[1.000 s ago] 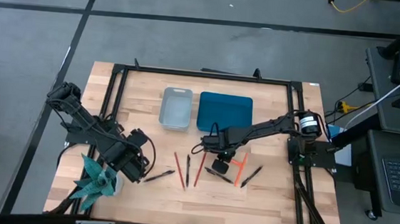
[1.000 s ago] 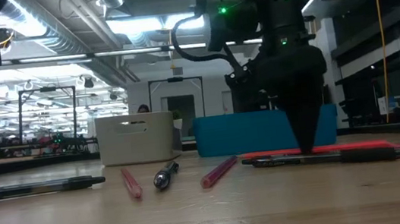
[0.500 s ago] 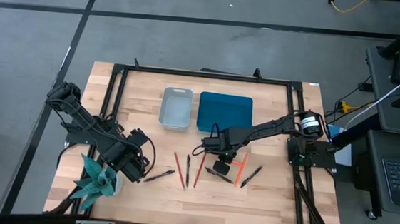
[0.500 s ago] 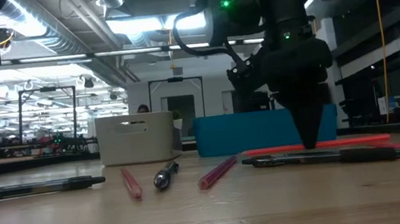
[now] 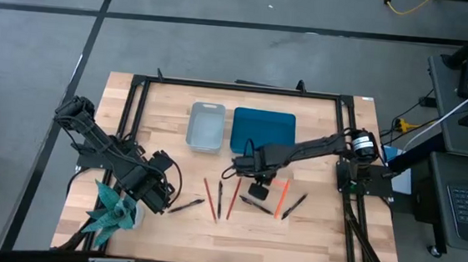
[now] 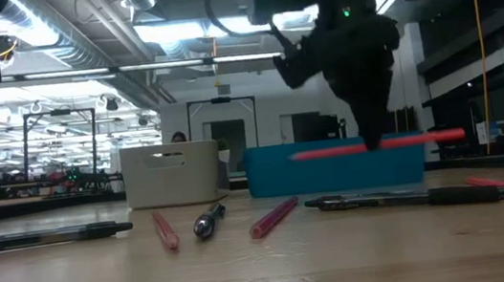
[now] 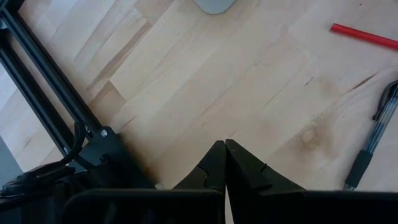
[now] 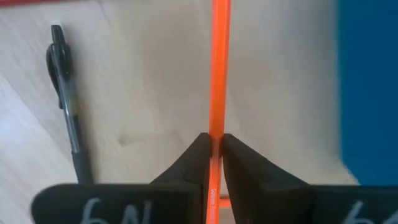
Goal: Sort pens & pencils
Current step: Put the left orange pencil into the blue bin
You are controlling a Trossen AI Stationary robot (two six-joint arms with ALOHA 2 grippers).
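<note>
My right gripper (image 6: 373, 142) hangs over the middle right of the table, shut on a red pencil (image 6: 330, 152) that floats level above the wood. Below it lie a black pen (image 6: 404, 198) and another red pencil (image 5: 281, 200). More red pencils (image 5: 234, 198) and black pens (image 5: 219, 198) lie flat toward the near edge. A grey bin (image 5: 206, 126) and a blue tray (image 5: 263, 131) stand at the far middle. My left gripper (image 5: 152, 193) waits shut at the near left, touching nothing. My right gripper pinches the red pencil near its middle (image 8: 217, 127) between its two fingers (image 8: 194, 163). The fingers come from above, pointing down, and lie across the pencil. The pencil sits level and is lifted clear of the table.
A teal leafy object (image 5: 115, 209) sits at the near left corner beside my left arm. A black metal frame (image 5: 136, 98) borders the table. A black pen (image 7: 373, 134) and a red pencil (image 7: 364, 34) lie ahead of my left gripper. Bare wood shows along the near edge.
My right gripper has gone up, staying shut on the red pencil. The pencil, which lay on the table beside the black pen, is now lifted clear and stays level.
</note>
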